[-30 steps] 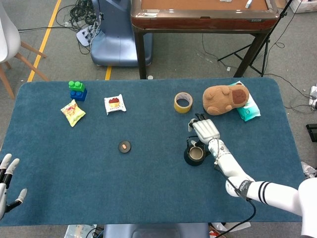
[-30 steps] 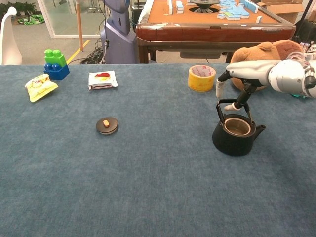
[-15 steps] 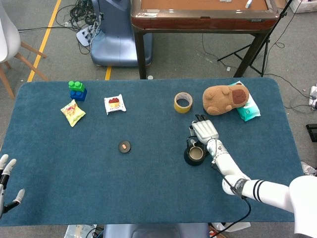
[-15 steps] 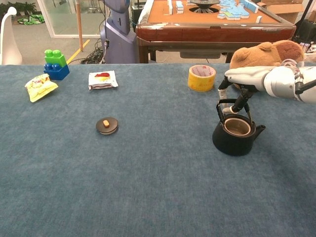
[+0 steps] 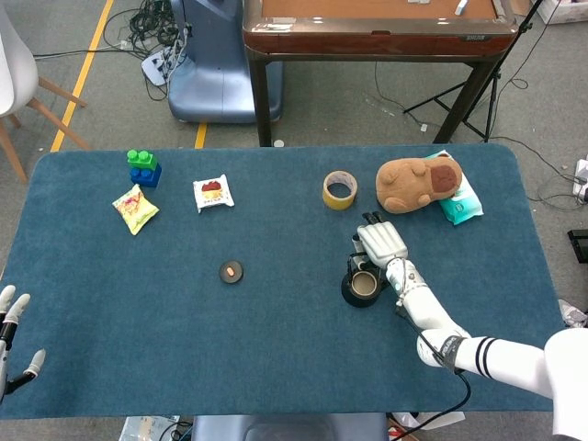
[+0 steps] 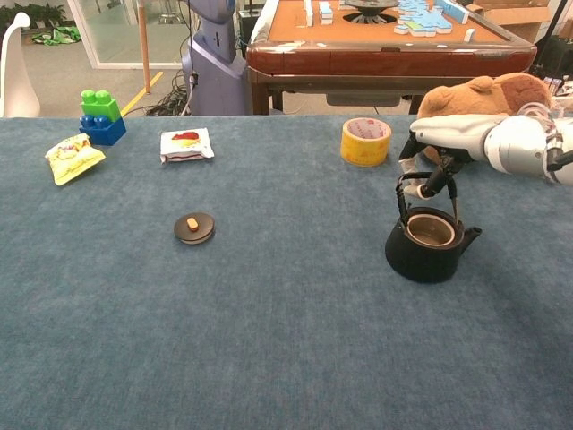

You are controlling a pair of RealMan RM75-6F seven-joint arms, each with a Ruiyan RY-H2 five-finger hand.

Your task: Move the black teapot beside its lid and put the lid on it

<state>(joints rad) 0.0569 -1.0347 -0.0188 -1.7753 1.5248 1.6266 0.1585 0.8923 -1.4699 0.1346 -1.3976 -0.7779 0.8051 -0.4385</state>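
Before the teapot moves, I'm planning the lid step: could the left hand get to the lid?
Probably yes. The left hand sits at the table's near left edge, and only bare blue cloth lies between it and the lid, though it is a long stretch.

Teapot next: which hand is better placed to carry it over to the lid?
The right hand. Its fingers curl at the handle of the black teapot, though a firm grip is not clear. The left hand hangs at the table's near-left edge, far from the teapot; the lid lies between.

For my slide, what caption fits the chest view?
Right hand curls fingers around the black teapot's handle; lid waits apart.
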